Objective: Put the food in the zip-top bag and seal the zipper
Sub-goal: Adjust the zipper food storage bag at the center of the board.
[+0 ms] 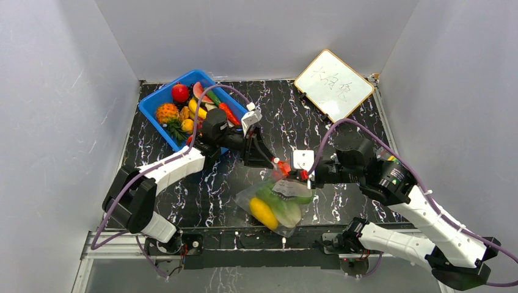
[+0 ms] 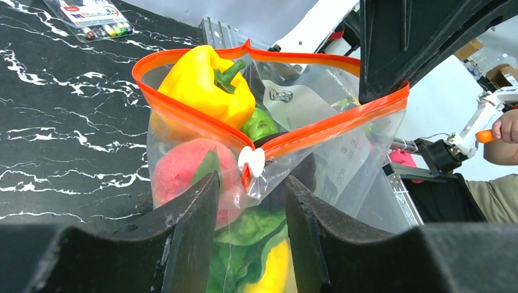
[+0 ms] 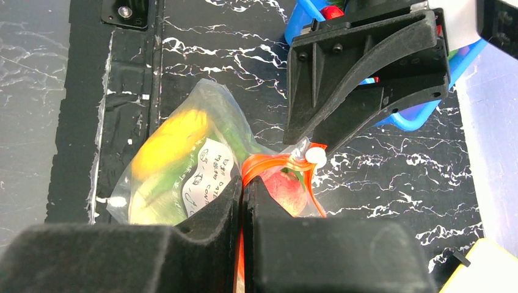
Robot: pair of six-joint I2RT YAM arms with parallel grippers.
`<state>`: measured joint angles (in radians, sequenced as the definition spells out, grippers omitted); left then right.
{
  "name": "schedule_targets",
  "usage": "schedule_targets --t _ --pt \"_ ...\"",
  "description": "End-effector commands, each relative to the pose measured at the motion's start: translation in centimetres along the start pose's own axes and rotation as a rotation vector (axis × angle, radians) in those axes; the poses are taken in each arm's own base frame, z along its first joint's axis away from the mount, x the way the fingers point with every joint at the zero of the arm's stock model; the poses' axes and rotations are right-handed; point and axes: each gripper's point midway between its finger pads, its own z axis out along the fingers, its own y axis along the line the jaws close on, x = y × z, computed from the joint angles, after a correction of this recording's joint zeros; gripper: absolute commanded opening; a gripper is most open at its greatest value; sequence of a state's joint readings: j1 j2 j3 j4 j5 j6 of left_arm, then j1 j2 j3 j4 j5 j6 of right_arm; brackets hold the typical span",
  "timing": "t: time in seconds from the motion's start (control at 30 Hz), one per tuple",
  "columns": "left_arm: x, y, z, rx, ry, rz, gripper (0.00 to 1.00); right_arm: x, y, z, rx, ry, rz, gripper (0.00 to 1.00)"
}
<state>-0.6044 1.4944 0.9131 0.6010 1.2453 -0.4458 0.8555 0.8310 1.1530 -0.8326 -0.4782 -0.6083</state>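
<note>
The zip-top bag (image 1: 276, 205) hangs in the air near the table's front edge, holding food: a yellow pepper (image 2: 206, 82), a pink peach (image 2: 181, 172) and green lettuce (image 2: 244, 241). Its orange zipper (image 2: 330, 125) gapes open in a loop, with the white slider (image 2: 251, 161) at the near corner. My left gripper (image 2: 250, 204) is open, its fingertips on either side of the bag corner just below the slider, apart from it. My right gripper (image 3: 243, 194) is shut on the zipper (image 3: 269, 162) to one side of the slider. From the right wrist, the left gripper (image 3: 317, 137) hangs over the slider (image 3: 316, 155).
A blue bin (image 1: 160, 99) full of toy fruit stands at the back left, behind the left arm. A whiteboard (image 1: 333, 84) lies at the back right. A pack of markers (image 2: 91, 15) lies on the black marbled table (image 1: 214, 189) beyond the bag.
</note>
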Motion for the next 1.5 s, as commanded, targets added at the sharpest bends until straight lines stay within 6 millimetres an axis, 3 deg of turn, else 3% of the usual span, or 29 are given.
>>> schedule_targets --t 0.0,0.07,0.1,0.13,0.27,0.43,0.57,0.77,0.87,1.0,1.13,1.47 --pt "-0.3 -0.8 0.7 0.05 0.004 0.056 0.4 -3.7 -1.6 -0.7 0.065 -0.127 -0.069 0.0" --pt "-0.1 -1.3 0.9 0.07 0.01 0.068 0.25 -3.7 -1.7 -0.7 0.069 -0.131 -0.065 0.0" --pt "-0.2 -1.5 0.9 0.075 0.01 0.075 0.09 -3.7 -1.7 -0.7 0.07 -0.132 -0.059 0.0" --pt "-0.3 -1.6 0.9 0.07 0.005 0.078 0.0 -3.7 -1.7 -0.7 0.072 -0.132 -0.05 0.0" --pt "-0.8 -2.3 0.7 0.045 -0.007 0.106 0.0 -3.3 -1.9 -0.7 0.1 -0.126 0.011 0.0" --pt "-1.0 -2.0 0.1 -0.051 0.002 0.147 0.0 -1.5 -1.9 -0.5 0.154 -0.102 0.096 0.0" --pt "-2.8 -2.9 -0.5 -0.11 -0.037 0.208 0.0 -1.0 -3.0 -1.0 0.246 -0.089 0.161 0.03" --pt "-3.9 -3.5 -0.7 -0.132 -0.059 0.249 0.0 -0.6 -2.7 -0.5 0.229 -0.07 0.228 0.03" --pt "-4.0 -3.3 -0.9 -0.155 -0.053 0.267 0.0 0.1 -2.7 -0.7 0.252 -0.049 0.27 0.2" --pt "-3.9 -3.0 -1.1 -0.177 -0.04 0.296 0.0 -2.4 -3.6 -2.0 0.289 -0.109 0.329 0.34" --pt "-4.3 -3.5 -1.0 -0.153 -0.036 0.318 0.0 -4.5 -4.9 -2.7 0.337 -0.174 0.367 0.38" --pt "-4.2 -5.1 -0.9 -0.073 -0.046 0.388 0.0 -3.6 -6.6 0.2 0.317 -0.108 0.271 0.39"
